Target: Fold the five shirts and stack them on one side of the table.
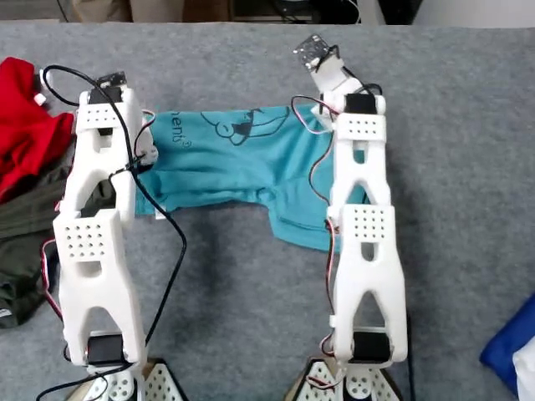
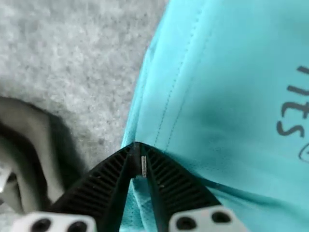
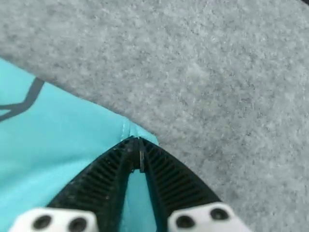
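Observation:
A teal shirt with dark print lies spread and rumpled across the middle of the grey table, between my two arms. My left gripper is shut on the shirt's left edge, with a fold of fabric pinched between its black ribbed fingers. At a corner of the teal shirt on its far right side, my right gripper is shut on the cloth. In the high view the white left arm and right arm reach from the near edge and cover their grippers.
A red shirt and a dark olive shirt are heaped at the table's left edge. A blue garment with something white lies at the near right corner. Bare grey table stretches to the right of the right arm.

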{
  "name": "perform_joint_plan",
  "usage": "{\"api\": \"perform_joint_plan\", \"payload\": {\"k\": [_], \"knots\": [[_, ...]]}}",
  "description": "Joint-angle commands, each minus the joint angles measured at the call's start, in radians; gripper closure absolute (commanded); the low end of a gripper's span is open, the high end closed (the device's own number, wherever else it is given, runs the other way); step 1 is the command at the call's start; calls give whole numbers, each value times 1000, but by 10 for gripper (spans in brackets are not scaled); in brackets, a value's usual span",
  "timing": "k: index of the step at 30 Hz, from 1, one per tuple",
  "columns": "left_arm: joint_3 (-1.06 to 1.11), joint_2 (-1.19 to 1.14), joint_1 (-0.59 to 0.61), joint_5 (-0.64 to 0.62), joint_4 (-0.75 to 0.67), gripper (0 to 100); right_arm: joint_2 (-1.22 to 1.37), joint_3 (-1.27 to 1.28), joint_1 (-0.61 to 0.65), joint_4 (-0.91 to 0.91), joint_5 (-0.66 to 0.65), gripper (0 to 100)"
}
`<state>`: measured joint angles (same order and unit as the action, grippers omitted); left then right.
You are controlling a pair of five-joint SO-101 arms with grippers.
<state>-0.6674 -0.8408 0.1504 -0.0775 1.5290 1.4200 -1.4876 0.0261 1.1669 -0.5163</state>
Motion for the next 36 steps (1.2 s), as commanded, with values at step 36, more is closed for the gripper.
{"api": "perform_joint_plan", "payload": {"k": [36], "knots": [[43, 7, -199, 49, 230, 980, -127, -179, -42, 500, 77, 993]]}}
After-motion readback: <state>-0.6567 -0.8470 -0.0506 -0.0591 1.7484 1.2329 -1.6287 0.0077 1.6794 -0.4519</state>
